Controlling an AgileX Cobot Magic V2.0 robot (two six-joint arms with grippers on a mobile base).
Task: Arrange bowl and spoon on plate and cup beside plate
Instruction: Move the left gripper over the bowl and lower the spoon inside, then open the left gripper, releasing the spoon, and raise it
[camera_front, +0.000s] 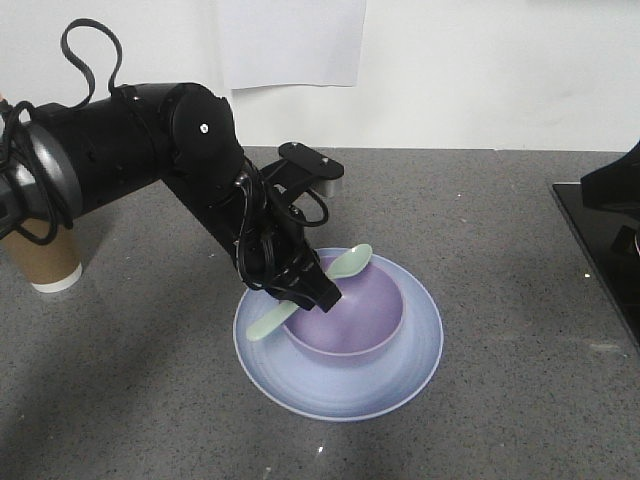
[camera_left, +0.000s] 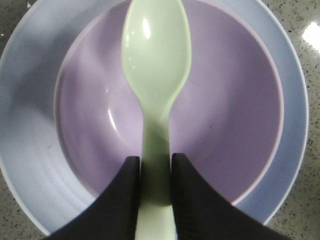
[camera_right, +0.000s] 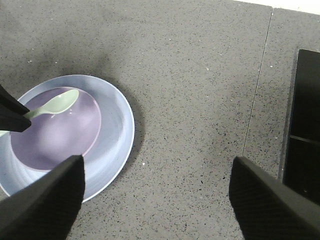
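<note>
No lettering, brand or number can be read anywhere; the white paper sheet (camera_front: 290, 40) on the wall and the brown cup (camera_front: 45, 258) show plain surfaces.

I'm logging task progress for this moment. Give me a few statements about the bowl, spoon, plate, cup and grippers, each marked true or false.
1. The bowl sits on the plate. True.
2. The spoon lies loose in the bowl. False: the left gripper is shut on its handle and holds it over the bowl.
3. The cup stands on the plate. False: it stands on the table, apart from the plate and partly behind the left arm.
4. The right gripper is open and holds nothing. True.
5. The bowl is upside down. False: its opening faces up.
</note>
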